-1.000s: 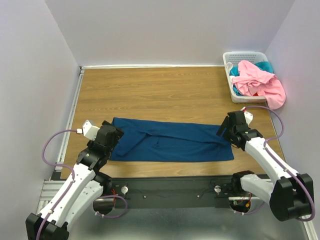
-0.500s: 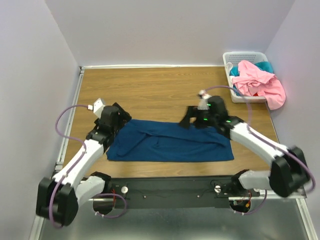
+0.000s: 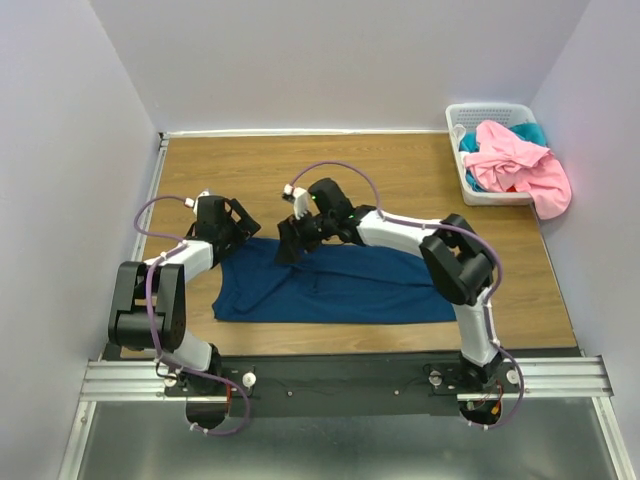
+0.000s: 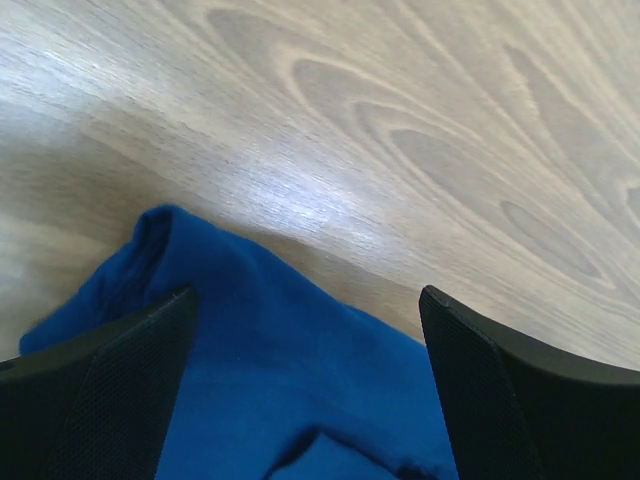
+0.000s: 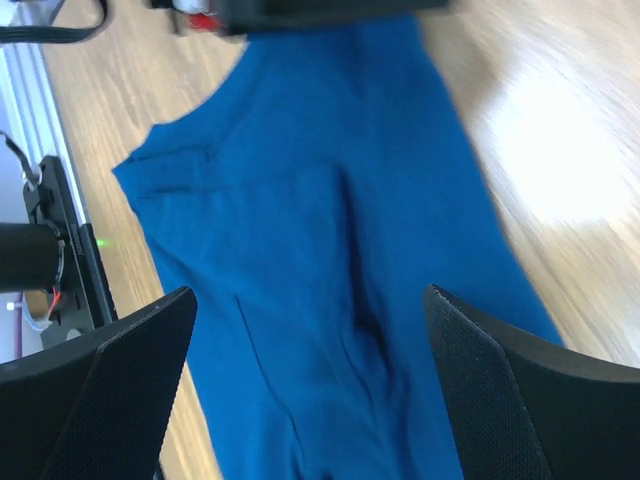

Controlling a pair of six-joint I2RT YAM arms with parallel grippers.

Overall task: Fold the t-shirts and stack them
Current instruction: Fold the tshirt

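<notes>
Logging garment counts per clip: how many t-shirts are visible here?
3. A dark blue cloth t-shirt lies flat on the wooden table; a pink one drapes over the white slatted plastic basket; a teal one sits under it. More may be hidden.

The spread t-shirt (image 3: 340,285) is showing plain deep blue on the table (image 3: 300,170), which is showing tan wood grain. The white slatted basket (image 3: 485,110) is holding a pink t-shirt (image 3: 515,160) and what is probably a teal t-shirt (image 3: 533,131).

Wooden table (image 3: 330,170): blue t-shirt (image 3: 350,290) flat near front; basket (image 3: 488,197) far-right corner.
</notes>
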